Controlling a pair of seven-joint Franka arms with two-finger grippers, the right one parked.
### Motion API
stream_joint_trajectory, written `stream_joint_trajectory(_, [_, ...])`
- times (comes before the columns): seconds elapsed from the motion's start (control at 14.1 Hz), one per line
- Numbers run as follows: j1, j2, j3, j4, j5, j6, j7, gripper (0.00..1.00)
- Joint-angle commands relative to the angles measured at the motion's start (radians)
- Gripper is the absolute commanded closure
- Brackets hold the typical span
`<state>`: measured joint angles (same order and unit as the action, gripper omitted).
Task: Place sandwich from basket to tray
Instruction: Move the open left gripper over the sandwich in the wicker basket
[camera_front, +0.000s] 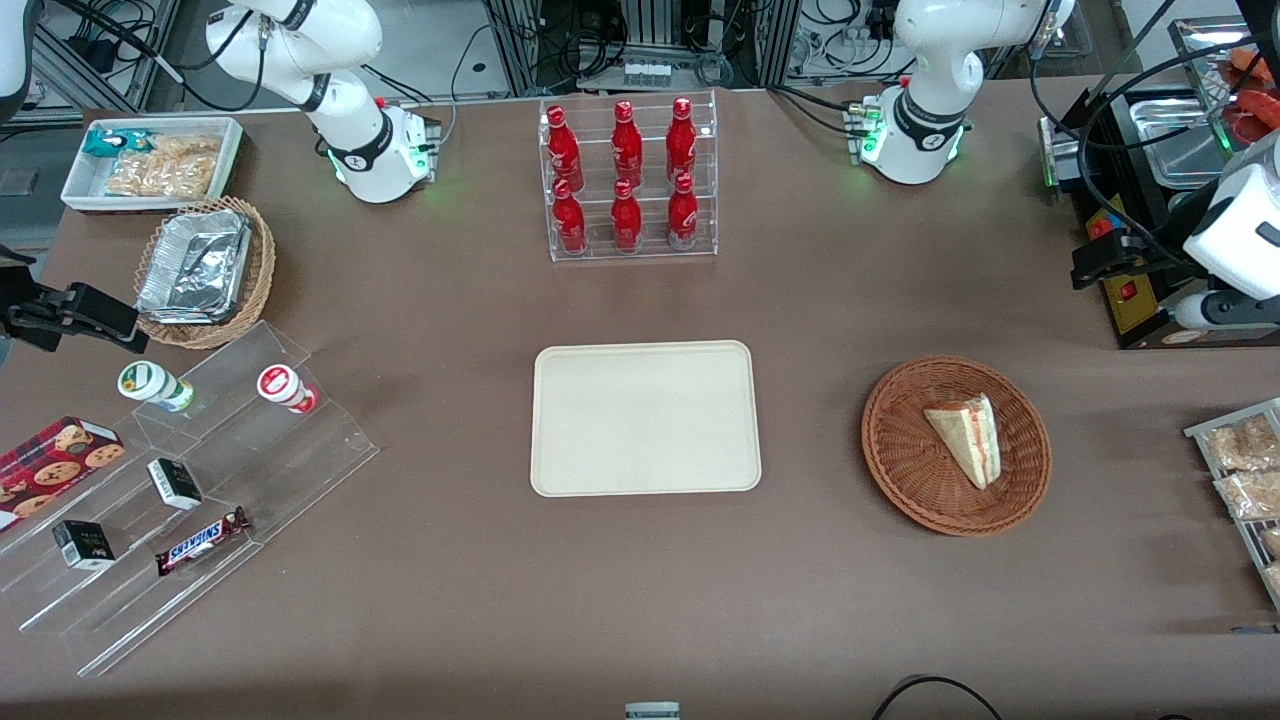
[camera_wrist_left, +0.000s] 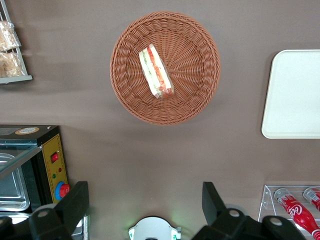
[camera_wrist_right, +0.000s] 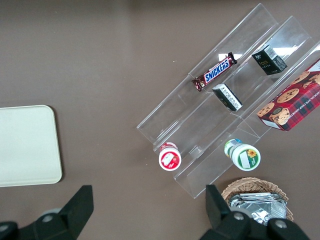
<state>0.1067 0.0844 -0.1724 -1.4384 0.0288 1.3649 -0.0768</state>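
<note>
Brown table (camera_front: 450, 560); gripper (camera_wrist_left: 145, 207) jaws apart, tips in view.

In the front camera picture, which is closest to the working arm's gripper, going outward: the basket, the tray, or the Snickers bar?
The gripper is raised, fingers open, at the working arm's end.
1. Basket, holding the sandwich.
2. Tray, mid-table.
3. Snickers bar, toward the parked arm's end.

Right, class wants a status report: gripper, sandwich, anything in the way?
Gripper open, empty, high over bare table near the left arm's base. Sandwich lying in wicker basket, untouched. Tray bare, path between clear.
</note>
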Motion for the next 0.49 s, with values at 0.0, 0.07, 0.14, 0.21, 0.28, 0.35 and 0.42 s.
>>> stream_joint_trajectory(0.0, [-0.001, 0.008, -0.002, -0.016, 0.002, 0.003, 0.014, 0.00])
stream_joint_trajectory(0.07, [0.001, 0.011, -0.004, -0.031, 0.000, 0.005, 0.015, 0.00])
stream_joint_trajectory(0.14, [0.001, 0.030, -0.002, -0.039, 0.002, 0.006, 0.017, 0.00])
stream_joint_trajectory(0.21, [0.001, 0.049, -0.002, -0.046, 0.002, 0.008, 0.020, 0.00])
stream_joint_trajectory(0.28, [0.001, 0.067, -0.002, -0.059, 0.003, 0.017, 0.020, 0.00])
stream_joint_trajectory(0.35, [0.001, 0.084, -0.002, -0.074, 0.005, 0.040, 0.022, 0.00])
stream_joint_trajectory(0.42, [0.002, 0.093, -0.002, -0.106, 0.008, 0.081, 0.022, 0.00])
